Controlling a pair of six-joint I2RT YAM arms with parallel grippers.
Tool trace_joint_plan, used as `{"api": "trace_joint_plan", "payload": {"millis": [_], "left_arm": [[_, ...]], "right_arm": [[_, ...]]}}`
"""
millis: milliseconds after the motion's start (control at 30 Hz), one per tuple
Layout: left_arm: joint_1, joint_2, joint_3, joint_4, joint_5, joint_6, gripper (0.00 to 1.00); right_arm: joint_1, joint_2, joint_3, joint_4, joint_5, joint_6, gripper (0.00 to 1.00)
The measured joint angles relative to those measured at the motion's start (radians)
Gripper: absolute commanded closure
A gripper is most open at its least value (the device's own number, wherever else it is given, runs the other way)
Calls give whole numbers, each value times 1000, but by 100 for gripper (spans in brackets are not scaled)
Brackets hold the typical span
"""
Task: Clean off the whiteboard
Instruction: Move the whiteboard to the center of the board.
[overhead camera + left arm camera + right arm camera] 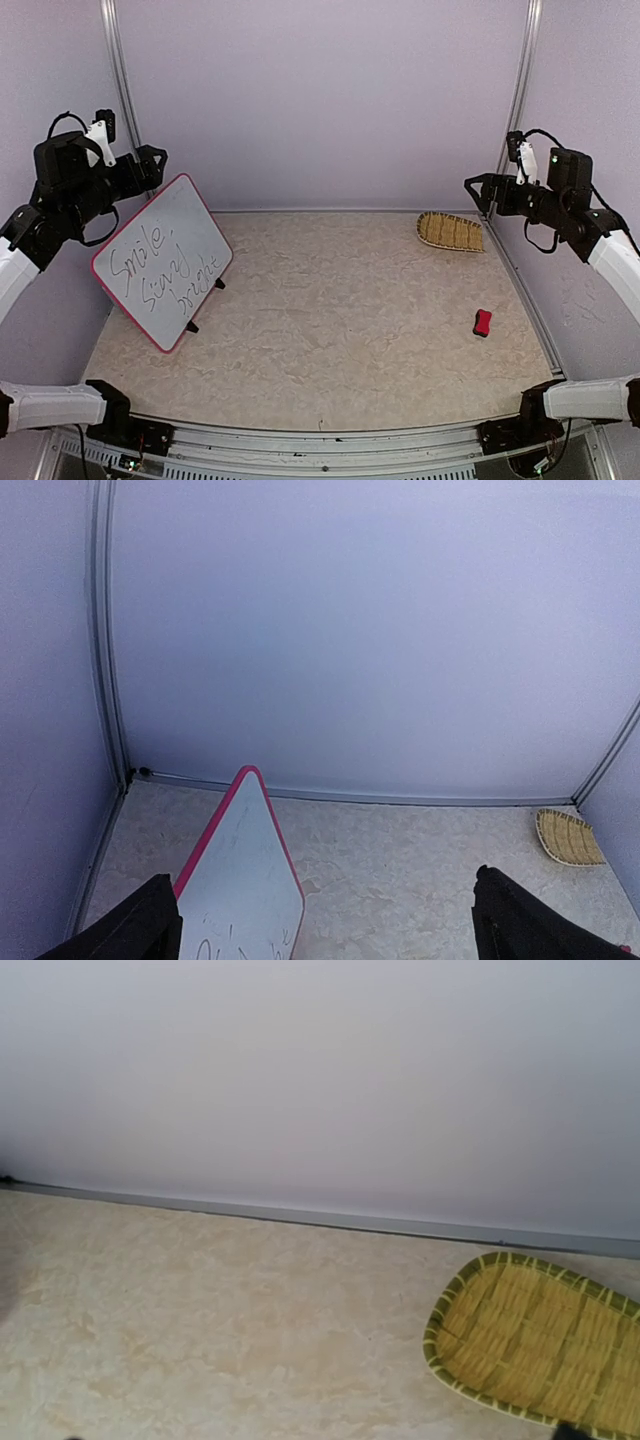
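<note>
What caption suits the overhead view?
Pink-framed whiteboard, scrawled on, stands left; small red block right, woven bamboo tray beyond it; left pincer and right pincer raised, open.

Whiteboard: smooth white writing face with a slight sheen, dark marker script on it. Frame: rounded, pink-red, plastic by the look. Feet: small, black.
Table: beige marbled top, matt, faintly mottled.
Tray: woven straw-coloured strips, ribbed, with a darker bound rim.
Red block: material not clear.
Walls: pale lilac, plain, matt.
Corner posts: grey metal.
Arm casings: black and white, plastic-looking, dull.
</note>
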Motion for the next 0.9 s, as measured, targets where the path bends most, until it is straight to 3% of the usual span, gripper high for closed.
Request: {"api": "trace_joint_plan", "payload": {"millis": [500,900], "left_arm": [[208,8,27,-89,58,-70,1],[307,28,45,-195,75,-111,1]], "right_arm": [[-3,0,0,-14,-69,-6,0],[-3,9,-10,-14,-97,0,0]]}}
